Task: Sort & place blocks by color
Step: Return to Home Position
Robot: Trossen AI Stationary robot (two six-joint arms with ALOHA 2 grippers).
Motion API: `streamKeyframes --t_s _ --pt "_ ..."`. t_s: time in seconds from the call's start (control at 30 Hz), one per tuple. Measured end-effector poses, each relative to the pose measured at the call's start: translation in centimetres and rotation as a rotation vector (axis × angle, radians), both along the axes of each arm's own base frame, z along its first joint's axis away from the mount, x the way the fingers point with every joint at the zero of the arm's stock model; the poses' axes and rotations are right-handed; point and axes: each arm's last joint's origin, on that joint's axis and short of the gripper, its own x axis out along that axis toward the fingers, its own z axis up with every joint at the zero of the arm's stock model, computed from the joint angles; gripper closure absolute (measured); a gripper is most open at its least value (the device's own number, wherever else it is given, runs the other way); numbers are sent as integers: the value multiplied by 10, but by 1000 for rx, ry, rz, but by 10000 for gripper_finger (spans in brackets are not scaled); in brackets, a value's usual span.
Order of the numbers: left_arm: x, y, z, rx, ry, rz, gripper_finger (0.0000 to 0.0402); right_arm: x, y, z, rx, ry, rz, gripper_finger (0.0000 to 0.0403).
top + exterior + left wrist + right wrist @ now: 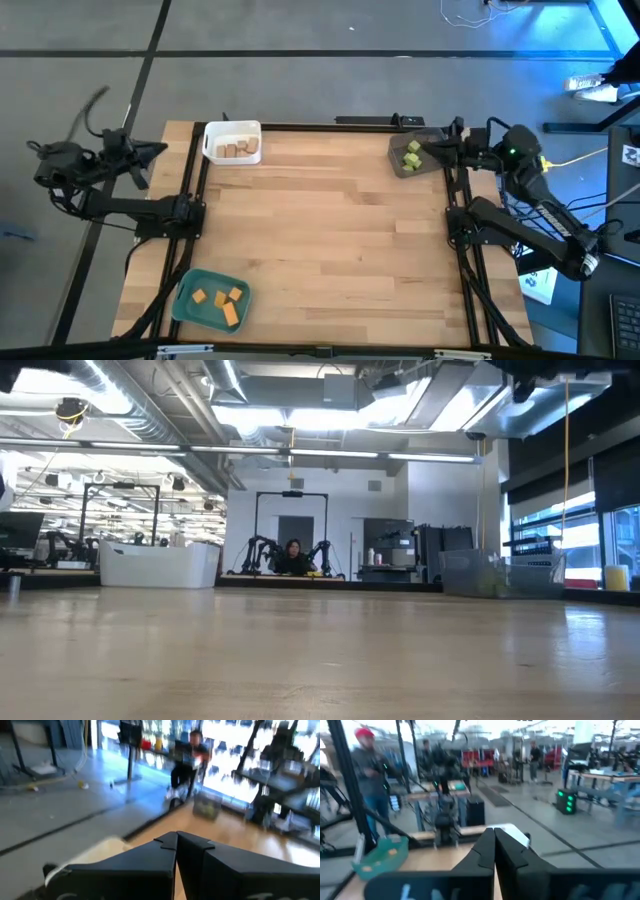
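The blocks lie in three trays. Tan blocks (240,148) are in the white tray (212,135) at the far left. Green blocks (412,155) are in the grey tray (398,168) at the far right. Orange blocks (222,298) are in the teal tray (190,308) at the near left. My left gripper (160,152) (176,840) is shut and empty, held level off the table's left edge beside the white tray. My right gripper (440,150) (494,832) is shut and empty, held level at the right edge beside the grey tray.
Black frame rails (195,190) run along the table's left and right edges. The bare wooden table top (330,230) spreads between the trays. The low view shows the white tray (160,565) and grey tray (470,575) at the far edge. People stand in the room beyond.
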Motion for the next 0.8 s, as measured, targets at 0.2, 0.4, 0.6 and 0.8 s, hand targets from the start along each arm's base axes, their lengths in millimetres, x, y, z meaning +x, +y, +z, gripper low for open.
streamKeyframes --t_s 0.2,0.4,0.6,0.8 --pt "-1 0 -1 23 27 -7 401 10 -11 -37 48 -84 14 402" --pt "0 0 -1 19 26 -19 401 13 -14 -67 41 -147 19 402" --pt "1 -1 -2 7 23 -28 401 12 -13 -89 -10 -210 20 402" --pt "1 -1 -2 -4 17 -32 401 12 -12 -101 15 -186 50 402"
